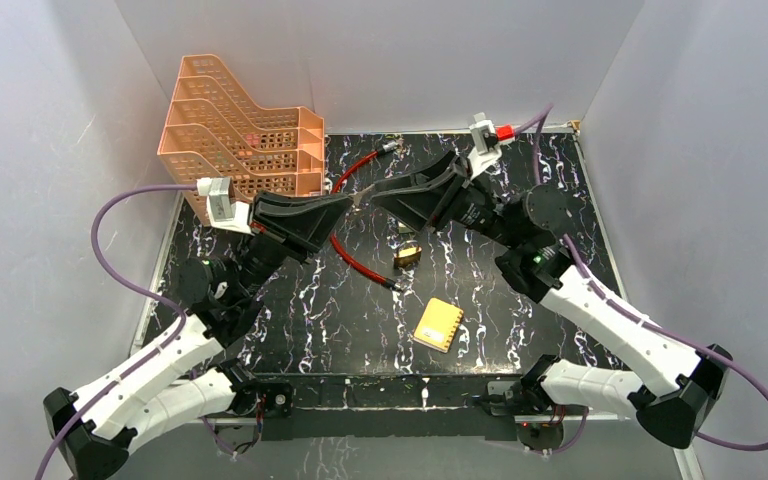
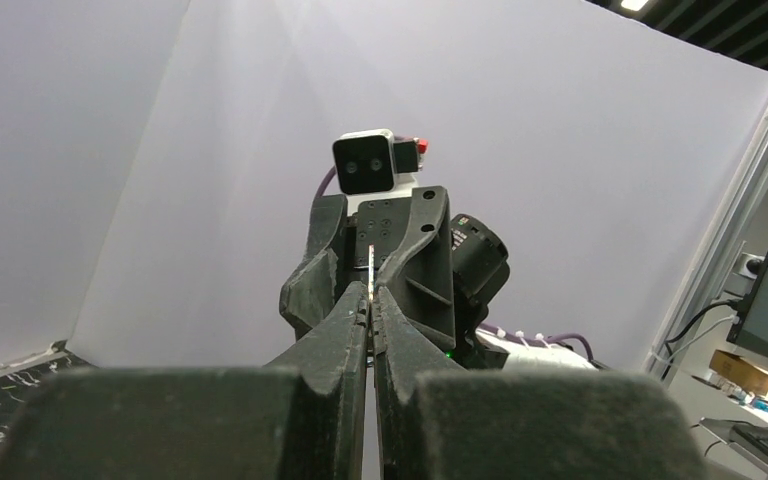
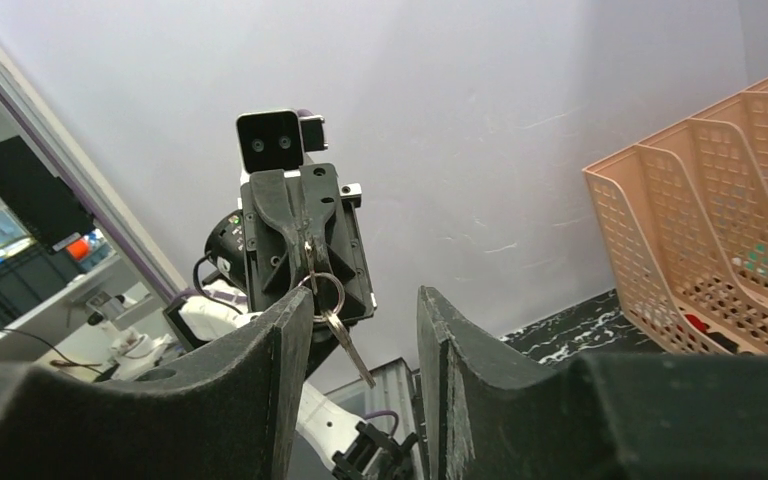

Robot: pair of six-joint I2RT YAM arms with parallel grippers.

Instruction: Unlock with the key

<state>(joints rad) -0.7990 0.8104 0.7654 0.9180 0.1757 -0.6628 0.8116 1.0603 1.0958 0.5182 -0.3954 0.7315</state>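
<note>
My left gripper (image 1: 350, 204) is raised above the table and shut on the key, seen edge-on as a thin metal strip (image 2: 371, 262) standing out of its closed tips (image 2: 371, 296). In the right wrist view a key ring (image 3: 326, 295) and a second small key (image 3: 346, 346) hang from those tips. My right gripper (image 1: 379, 197) faces the left one tip to tip. It is open, its fingers either side of the hanging key (image 3: 360, 305) without touching it. The brass padlock (image 1: 407, 256) lies on the table below them, untouched.
A red cable (image 1: 358, 258) with metal ends loops across the black marbled table (image 1: 290, 330), past the padlock. A yellow flat block (image 1: 438, 324) lies nearer the front. An orange tiered rack (image 1: 240, 130) stands at the back left. White walls enclose the table.
</note>
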